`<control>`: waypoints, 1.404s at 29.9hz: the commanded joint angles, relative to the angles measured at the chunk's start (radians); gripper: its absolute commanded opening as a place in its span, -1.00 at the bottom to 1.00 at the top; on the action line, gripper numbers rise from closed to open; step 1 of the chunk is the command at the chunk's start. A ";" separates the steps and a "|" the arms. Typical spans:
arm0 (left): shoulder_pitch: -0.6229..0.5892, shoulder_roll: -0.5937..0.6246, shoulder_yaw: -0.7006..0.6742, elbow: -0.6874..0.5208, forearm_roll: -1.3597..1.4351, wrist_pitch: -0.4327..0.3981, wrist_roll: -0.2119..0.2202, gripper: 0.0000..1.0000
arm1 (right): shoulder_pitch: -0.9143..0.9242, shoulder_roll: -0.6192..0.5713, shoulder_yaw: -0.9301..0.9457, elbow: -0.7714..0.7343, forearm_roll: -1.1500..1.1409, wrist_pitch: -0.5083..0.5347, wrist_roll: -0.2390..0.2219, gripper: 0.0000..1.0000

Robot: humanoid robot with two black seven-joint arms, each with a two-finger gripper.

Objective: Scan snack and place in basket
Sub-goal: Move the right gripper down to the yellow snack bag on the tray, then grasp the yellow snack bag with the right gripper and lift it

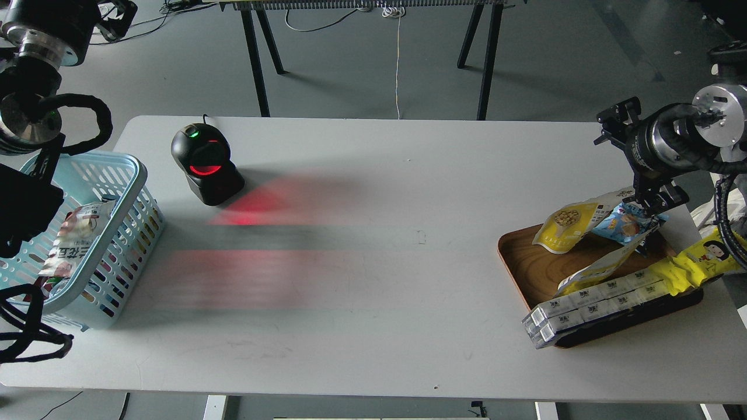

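The snack [569,224], a yellow and white pouch with a picture of beans, leans in the brown wooden tray [540,271] at the right. My right gripper [634,156] is open just above and to the right of the pouch's white top, and its lower finger [652,199] is close to the pouch's top corner. The light blue basket [138,175] stands at the table's left edge with a red and white packet [73,242] inside. My left arm hangs over the basket; its gripper [115,13] is dark and small at the top left.
A black barcode scanner [204,160] glows red near the back left and casts red light on the table. The tray also holds a small blue packet [627,224], a long yellow packet with a cartoon face [700,259], another yellow pouch [601,265] and white boxes [589,303].
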 commanded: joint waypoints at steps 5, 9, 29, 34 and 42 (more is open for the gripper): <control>0.000 -0.001 0.000 0.000 0.000 0.001 0.000 1.00 | -0.120 -0.007 0.064 -0.040 -0.018 -0.021 0.000 0.89; 0.000 -0.001 0.000 0.000 -0.001 0.001 0.000 1.00 | -0.168 -0.005 0.110 -0.060 -0.027 -0.022 0.000 0.69; -0.002 -0.001 0.000 0.000 0.000 0.001 0.000 1.00 | -0.234 -0.007 0.265 -0.086 -0.035 -0.055 0.000 -0.73; -0.003 0.000 0.000 0.000 0.000 0.001 0.000 1.00 | -0.231 -0.007 0.282 -0.078 -0.041 -0.059 0.000 -0.86; -0.003 0.000 0.000 0.000 0.000 0.001 0.000 1.00 | -0.228 -0.012 0.292 -0.072 -0.042 -0.064 0.000 -0.97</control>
